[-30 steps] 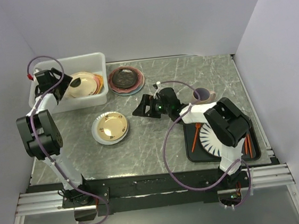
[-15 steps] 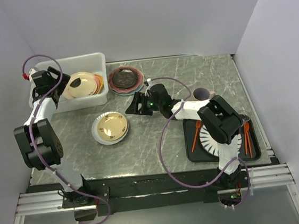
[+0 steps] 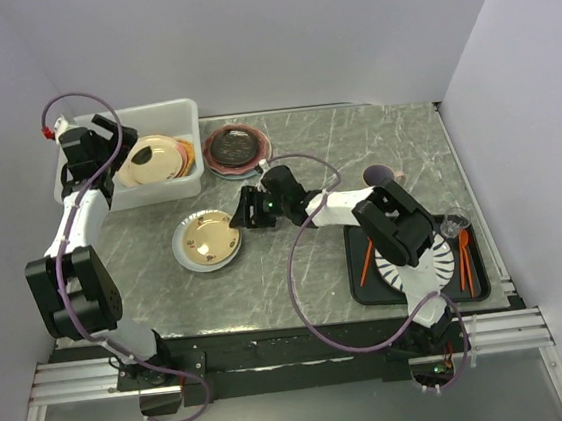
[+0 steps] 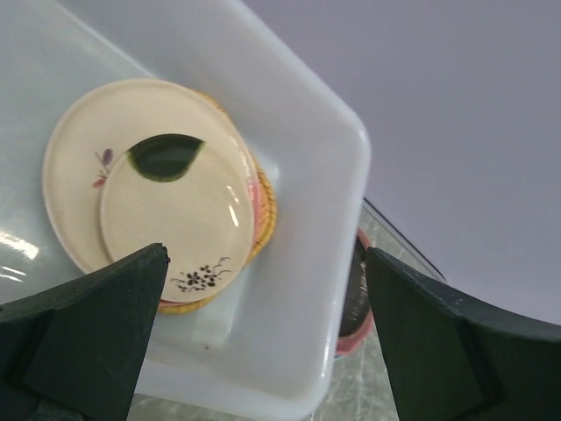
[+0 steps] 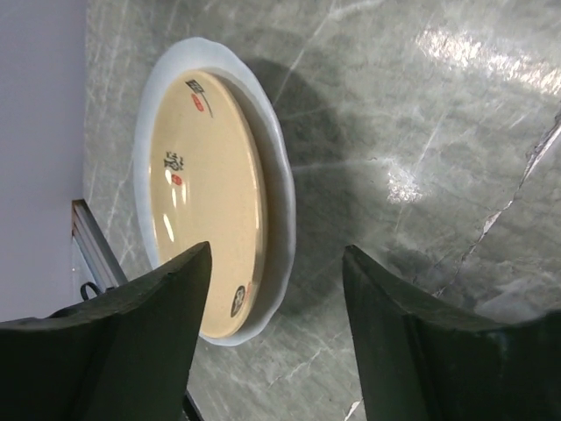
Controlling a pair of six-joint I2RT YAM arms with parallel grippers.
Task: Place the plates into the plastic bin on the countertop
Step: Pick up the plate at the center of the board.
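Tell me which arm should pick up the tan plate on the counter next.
Right. The right jaws stand open just beside the tan plate, facing its rim, with nothing between them. The left jaws hang open over the bin, well away from that plate.

Maybe eight plates [image 3: 211,240], one bin [image 3: 163,192], one tray [image 3: 360,293]

Shows only a rim sliver of orange textured plate [image 4: 266,215] beneath cream round plate [image 4: 149,193] in translucent white plastic bin [image 4: 298,289]. Loses most of dark brown pink-rimmed plate [image 4: 355,294] behind the bin's corner. Hides near end of tan-gold round plate [image 5: 206,193] behind a finger of right gripper [image 5: 276,263]. Cannot read its tiny markings.
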